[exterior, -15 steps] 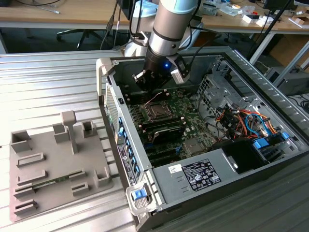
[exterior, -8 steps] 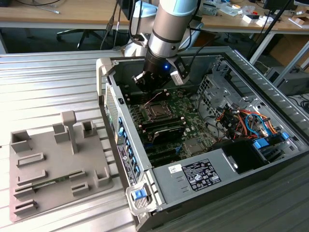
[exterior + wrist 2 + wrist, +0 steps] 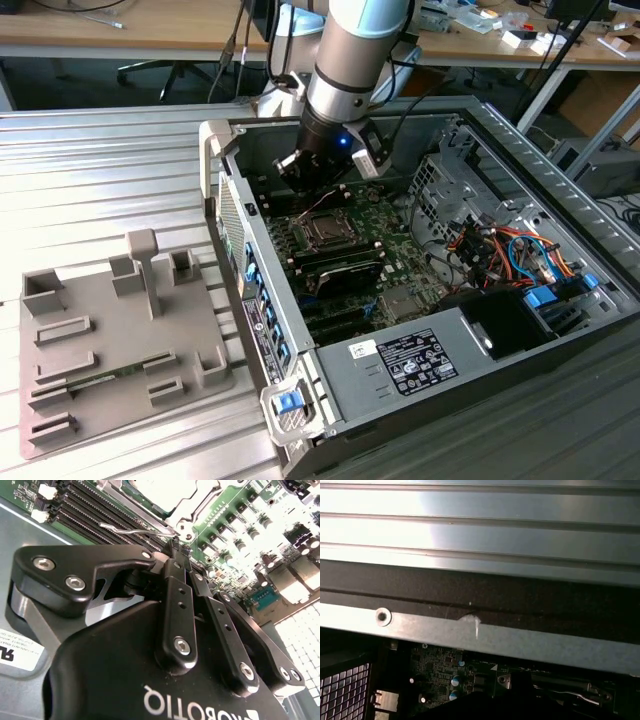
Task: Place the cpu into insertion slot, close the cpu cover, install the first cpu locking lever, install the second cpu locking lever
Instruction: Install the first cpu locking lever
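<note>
Fingertips (image 3: 181,547) of the black two-finger gripper (image 3: 180,550) are pressing together, seemingly pinching the thin silver locking lever (image 3: 131,529) just beside the square metal-rimmed insertion slot (image 3: 324,229), where the dull silver cpu (image 3: 162,490) is sitting; the wire could be slipping free and springing back.

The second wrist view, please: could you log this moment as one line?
gripper: jaws shut, by a thin lever | cpu: seated in insertion slot | cpu cover: down
</note>
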Controlling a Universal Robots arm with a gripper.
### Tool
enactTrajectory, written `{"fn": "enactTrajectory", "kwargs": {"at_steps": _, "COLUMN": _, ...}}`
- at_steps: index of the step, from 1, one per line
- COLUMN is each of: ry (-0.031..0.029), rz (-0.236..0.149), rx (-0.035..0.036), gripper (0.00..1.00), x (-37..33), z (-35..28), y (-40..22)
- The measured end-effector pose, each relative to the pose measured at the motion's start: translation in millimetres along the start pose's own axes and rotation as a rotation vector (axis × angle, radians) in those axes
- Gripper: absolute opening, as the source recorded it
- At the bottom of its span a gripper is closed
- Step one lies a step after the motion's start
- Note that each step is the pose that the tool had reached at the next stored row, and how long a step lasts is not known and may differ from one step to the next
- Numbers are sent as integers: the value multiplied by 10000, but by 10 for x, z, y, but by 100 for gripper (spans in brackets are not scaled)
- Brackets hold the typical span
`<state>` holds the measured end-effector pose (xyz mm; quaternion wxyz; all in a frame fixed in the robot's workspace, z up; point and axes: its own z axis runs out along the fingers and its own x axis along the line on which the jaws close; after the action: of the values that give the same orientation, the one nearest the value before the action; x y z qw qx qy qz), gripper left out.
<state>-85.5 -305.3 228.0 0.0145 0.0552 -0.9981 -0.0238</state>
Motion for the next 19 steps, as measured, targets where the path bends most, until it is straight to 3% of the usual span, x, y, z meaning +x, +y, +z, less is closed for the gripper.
{"fn": "enactTrajectory", "kwargs": {"at_steps": 12, "ry": -1, "rz": 0, "rx": -1, "gripper": 11, "x": -2, "z": 59, "y": -3}}
{"fn": "enactTrajectory", "kwargs": {"at_steps": 19, "ry": 14, "rz": -281, "rx": 8, "gripper": 11, "x": -10, "z": 102, "y": 65}}
